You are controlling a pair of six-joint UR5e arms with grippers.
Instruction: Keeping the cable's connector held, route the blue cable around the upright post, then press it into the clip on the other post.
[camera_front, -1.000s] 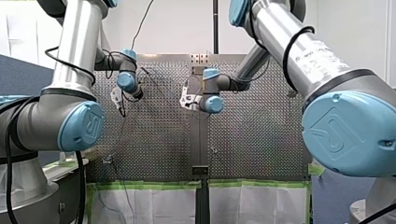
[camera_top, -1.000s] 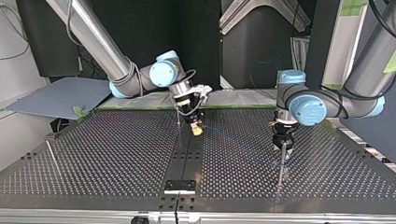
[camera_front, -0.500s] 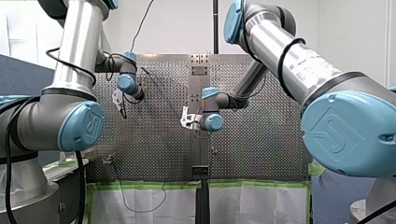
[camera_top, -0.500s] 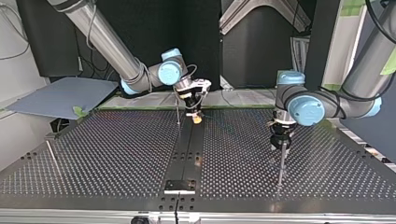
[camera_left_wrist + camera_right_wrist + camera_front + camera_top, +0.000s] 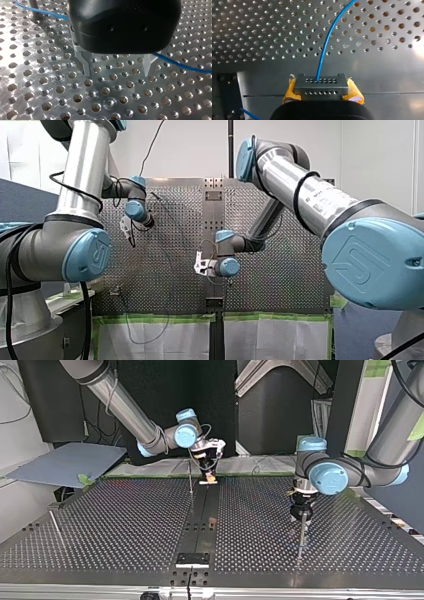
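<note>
Currently shows two robot arms over a perforated metal tabletop (image 5: 100, 525). Grips a small grey metal connector block (image 5: 321, 87), drilled with rows of holes, tight between the yellow pads (image 5: 355, 93) of my right gripper (image 5: 210, 479), near the middle of the tabletop's edge on the arms' side. Trails a thin blue cable (image 5: 324, 47) straight out of the connector block and away across the tabletop toward my left arm's half. Holds my left gripper (image 5: 117, 71) spread wide and empty, metal fingers (image 5: 86, 62) pointing down at the holes, well apart from the connector block and just beside a thin upright metal post (image 5: 301, 535). Lays the blue cable's long axis crosswise behind those metal fingers, past a post's base, not between them. Puts my left arm nearer that stretch, so probably calls for guiding the blue cable around the post from there. Cannot tell which post carries the clip.
</note>
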